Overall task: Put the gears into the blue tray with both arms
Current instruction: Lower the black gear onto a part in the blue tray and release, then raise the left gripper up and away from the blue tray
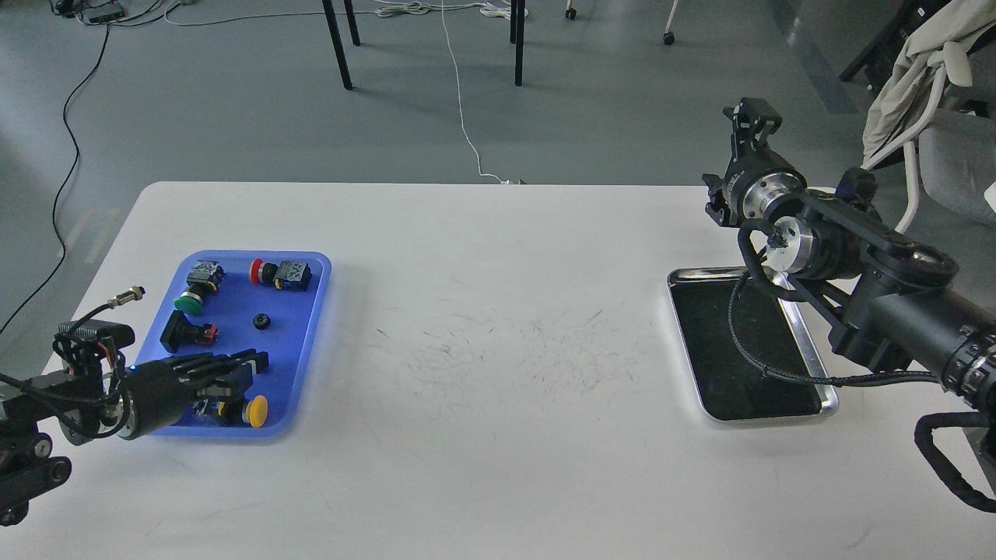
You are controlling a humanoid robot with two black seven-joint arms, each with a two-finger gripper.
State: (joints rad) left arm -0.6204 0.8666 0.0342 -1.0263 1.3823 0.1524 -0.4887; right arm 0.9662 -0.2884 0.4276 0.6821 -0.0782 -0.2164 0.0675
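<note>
The blue tray [299,342] lies at the table's left. One small black gear [261,320] rests in its middle, apart from everything else. My left gripper [255,364] hovers low over the tray's near half, pointing right, just above a yellow-capped switch [247,410]. Its dark fingers overlap, so I cannot make out a gap or anything held. My right gripper [753,117] is raised high over the table's right side. It is small and dark, and it is wide open and empty.
The blue tray also holds a green switch [189,299], a red switch [272,273] and a black switch with a red end [187,333]. A silver metal tray [724,365] with a dark inside lies under my right arm. Table legs and cables are on the floor beyond.
</note>
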